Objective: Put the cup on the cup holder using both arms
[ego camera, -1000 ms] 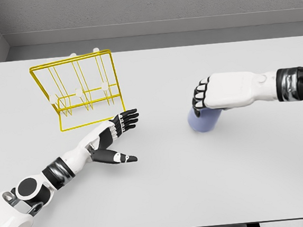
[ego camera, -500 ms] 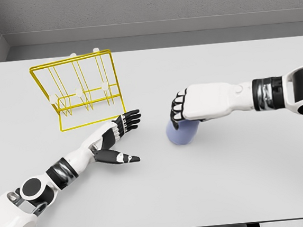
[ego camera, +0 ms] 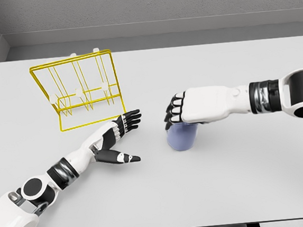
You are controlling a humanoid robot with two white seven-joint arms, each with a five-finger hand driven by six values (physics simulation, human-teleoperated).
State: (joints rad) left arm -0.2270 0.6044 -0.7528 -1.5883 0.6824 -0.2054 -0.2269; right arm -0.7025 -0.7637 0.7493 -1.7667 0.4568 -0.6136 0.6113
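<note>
Right hand [ego camera: 185, 109] curled over top of pale blue cup [ego camera: 182, 136], gripping it from above; cup upright near middle of white table [ego camera: 242, 180]. Left hand [ego camera: 116, 139] flat and open, fingers spread (holding nothing), apart from cup. Yellow wire cup holder [ego camera: 80, 90] stands just beyond left fingertips, at table's left rear.

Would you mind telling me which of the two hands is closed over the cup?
The right hand, gripping the blue cup from above; the left hand lies open, fingers spread, holding nothing.
</note>
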